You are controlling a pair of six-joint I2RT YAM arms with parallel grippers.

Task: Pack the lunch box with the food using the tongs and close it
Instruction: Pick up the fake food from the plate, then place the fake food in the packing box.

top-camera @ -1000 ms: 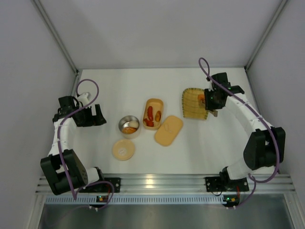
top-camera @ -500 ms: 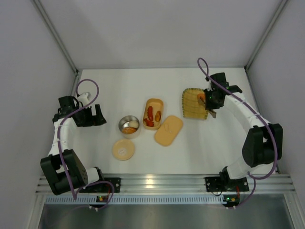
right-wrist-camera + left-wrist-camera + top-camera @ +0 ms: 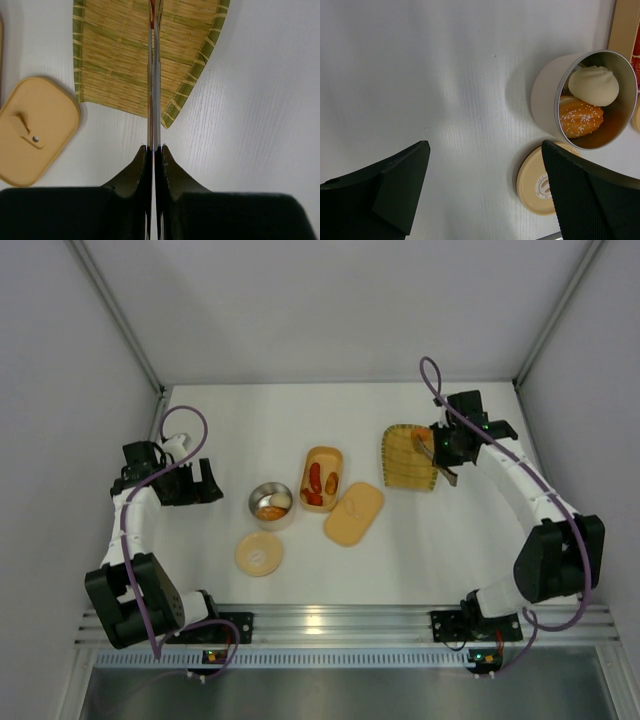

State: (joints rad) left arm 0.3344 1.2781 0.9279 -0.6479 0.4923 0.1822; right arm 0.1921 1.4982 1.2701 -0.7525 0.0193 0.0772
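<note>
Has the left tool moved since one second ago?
No. The left tool stays open at the same spot, left of the steel tin, and has come no nearer to it.

Free gap between lid (image 3: 354, 513) and tray (image 3: 402, 465)

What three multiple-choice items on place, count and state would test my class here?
1. Where is the oblong lid? A in the woven tray; B inside the round tin; C on the table beside the lunch box.
2. How many lids lie off their containers? A one; B two; C three.
3. The right gripper is: A shut on the tongs; B wide open; C holding a lid.
Key: C, it lies flat by the box; B, oblong lid and round lid; A, the tongs' arms are pinched in it.
</note>
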